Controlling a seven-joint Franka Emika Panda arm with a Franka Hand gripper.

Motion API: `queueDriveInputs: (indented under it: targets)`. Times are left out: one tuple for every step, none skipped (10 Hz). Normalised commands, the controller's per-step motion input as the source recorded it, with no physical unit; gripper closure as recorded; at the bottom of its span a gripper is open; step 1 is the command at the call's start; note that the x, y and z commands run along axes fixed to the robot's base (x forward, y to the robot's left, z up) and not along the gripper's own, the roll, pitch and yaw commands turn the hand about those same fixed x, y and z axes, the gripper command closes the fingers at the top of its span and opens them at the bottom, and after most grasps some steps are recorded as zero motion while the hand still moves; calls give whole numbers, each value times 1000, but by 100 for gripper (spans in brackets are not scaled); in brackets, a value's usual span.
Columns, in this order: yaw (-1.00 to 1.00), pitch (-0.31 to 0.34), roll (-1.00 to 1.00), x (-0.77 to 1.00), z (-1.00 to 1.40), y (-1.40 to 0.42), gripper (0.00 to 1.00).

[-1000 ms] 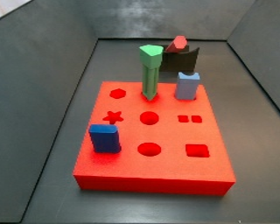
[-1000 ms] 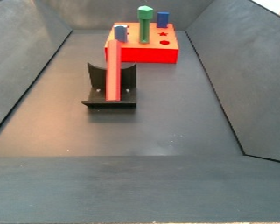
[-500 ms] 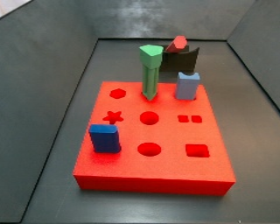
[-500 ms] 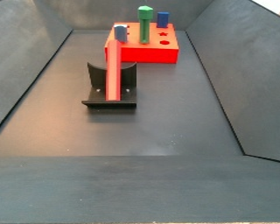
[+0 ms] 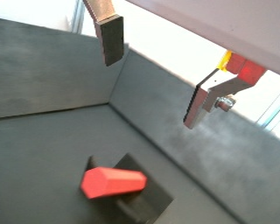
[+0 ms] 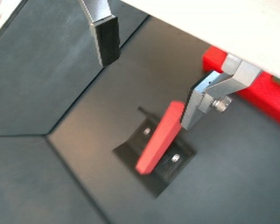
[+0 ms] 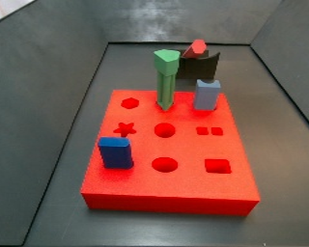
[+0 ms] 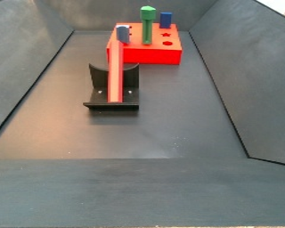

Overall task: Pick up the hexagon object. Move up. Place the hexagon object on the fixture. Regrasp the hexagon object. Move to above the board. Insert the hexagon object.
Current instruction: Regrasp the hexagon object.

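The hexagon object [image 8: 115, 76] is a long salmon-red bar leaning upright in the fixture [image 8: 131, 90], a dark bracket on the floor in front of the board [image 8: 157, 55]. From behind the board [image 7: 189, 183], only the bar's top [image 7: 199, 47] shows above the fixture [image 7: 207, 66]. In both wrist views the gripper [image 5: 152, 92] [image 6: 150, 94] hangs open well above the bar [image 5: 111, 182] [image 6: 161, 140] and fixture [image 5: 149, 204] [image 6: 168, 171], with nothing between its fingers. The gripper does not show in either side view.
On the board stand a green pointed peg [image 7: 165, 77] [image 8: 148, 24], a light-blue block [image 7: 208, 94] [image 8: 166, 19] and a dark blue cube [image 7: 115, 151] [image 8: 122, 34]. Sloping dark grey walls enclose the floor on all sides.
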Motion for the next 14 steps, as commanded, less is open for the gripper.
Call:
queueDriveInputs:
  targets:
    - [70, 157, 1000, 97, -3, -43, 0]
    - [95, 189, 1000, 99, -4, -45, 0]
    - [146, 226, 980, 102, -10, -49, 0]
    - [163, 217, 854, 103, -5, -52, 0]
    - [198, 186, 609, 107, -8, -52, 0]
    - [218, 152, 368, 105, -7, -48, 0]
    - [225, 129, 283, 101, 1, -41, 0]
    - [227, 72, 198, 86, -1, -40, 0]
    - [222, 39, 173, 80, -9, -46, 0]
    - [208, 22, 162, 86, -7, -49, 0]
    - [245, 111, 260, 34, -1000, 44, 0]
    - [218, 95, 254, 37, -1000, 44, 0]
    - [207, 52, 235, 48, -1000, 38, 0]
    - [190, 4, 184, 64, -1000, 30, 0]
